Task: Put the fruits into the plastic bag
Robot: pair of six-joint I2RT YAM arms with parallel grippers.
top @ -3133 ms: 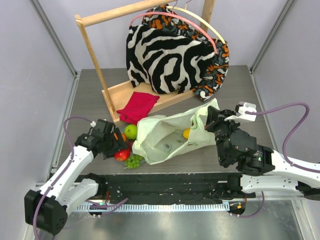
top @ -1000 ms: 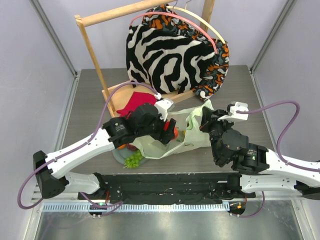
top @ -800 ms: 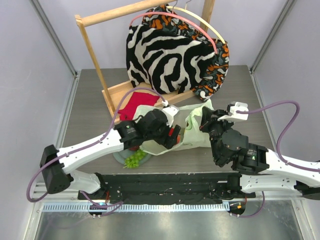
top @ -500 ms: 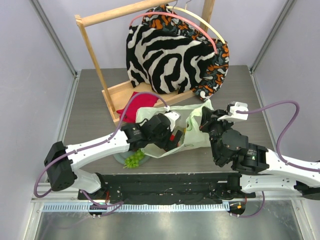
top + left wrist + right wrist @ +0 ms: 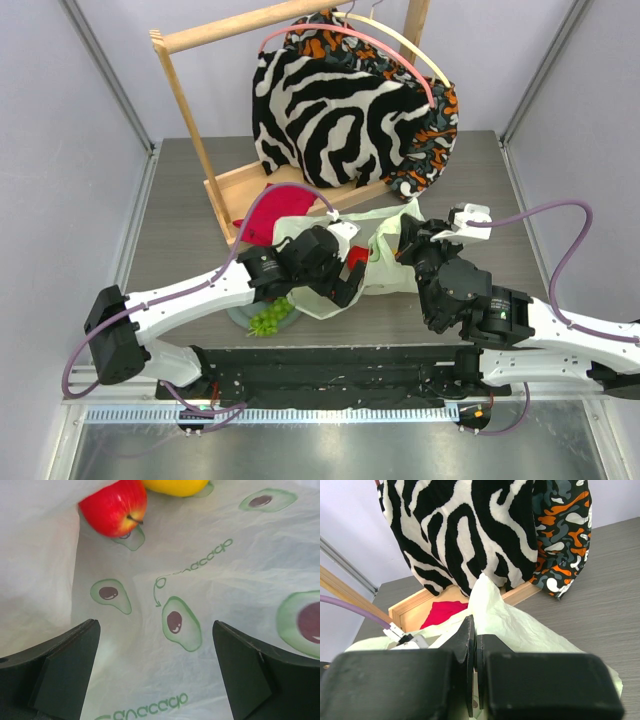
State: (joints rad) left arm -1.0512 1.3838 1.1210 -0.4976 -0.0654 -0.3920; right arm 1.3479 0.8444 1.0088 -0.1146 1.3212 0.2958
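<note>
bag (image 5: 392, 258) lies on the desk (image 5: 180, 200), mouth toward my left arm. Film looks thin, limp and slippery, so I'd hold it by the rim only. Right end effector (image 5: 475, 647) is clenched on that rim, holding it up. Left end effector (image 5: 156, 666) is inside the bag, released and empty. Red apple (image 5: 114, 507) and mango (image 5: 175, 485) sit in the bag. Grapes (image 5: 268, 318) are outside on the plate (image 5: 238, 316). Probably light and bumpy, so pinch across the cluster.
</note>
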